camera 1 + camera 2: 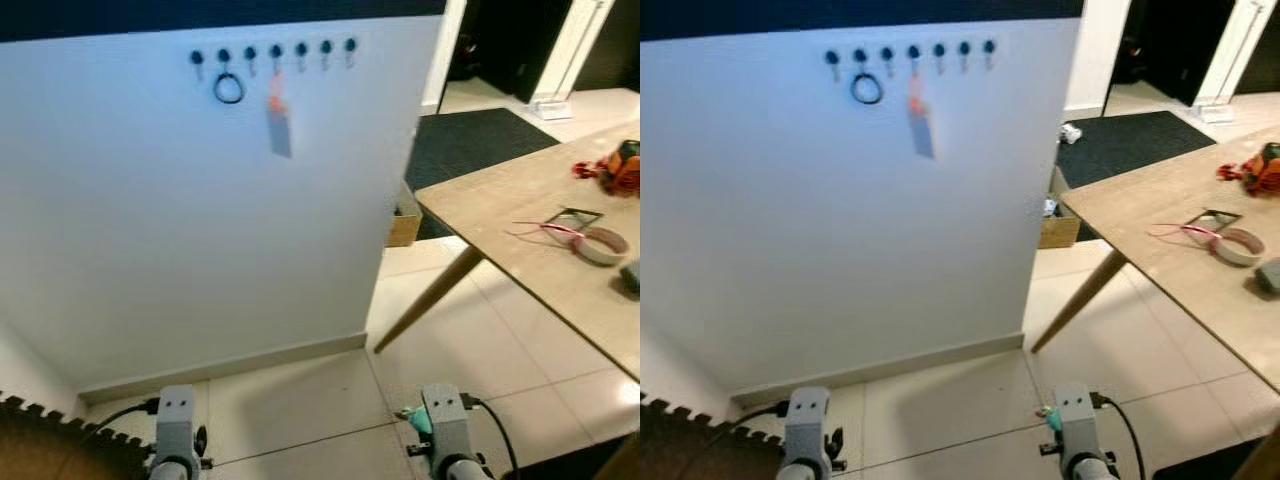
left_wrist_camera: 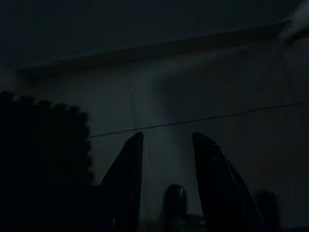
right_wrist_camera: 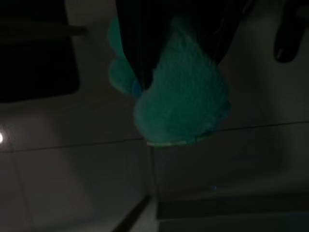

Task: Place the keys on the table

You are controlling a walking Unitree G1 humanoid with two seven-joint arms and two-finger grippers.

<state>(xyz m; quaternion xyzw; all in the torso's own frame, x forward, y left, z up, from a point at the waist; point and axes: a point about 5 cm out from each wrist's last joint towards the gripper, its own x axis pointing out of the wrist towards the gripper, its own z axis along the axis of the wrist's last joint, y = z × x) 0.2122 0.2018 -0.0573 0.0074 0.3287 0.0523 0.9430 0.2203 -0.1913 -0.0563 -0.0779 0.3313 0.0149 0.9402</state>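
A teal fluffy key charm (image 3: 181,101) hangs from my right gripper (image 3: 169,19), which is shut on it high over the tiled floor; any metal keys are hidden in the dark. A teal bit of the key charm (image 1: 414,421) shows beside the right wrist. The wooden table (image 1: 530,200) stands ahead to the right. My left gripper (image 2: 166,137) hangs open over the floor with nothing between its fingers.
A white wall ahead carries a row of hooks (image 1: 275,52), with a black ring (image 1: 229,88) and an orange-and-grey tag (image 1: 279,125). On the table lie a tape roll (image 1: 603,245) and an orange object (image 1: 622,168). A slanted table leg (image 1: 430,300) and a toothed foam mat (image 1: 40,440) are near.
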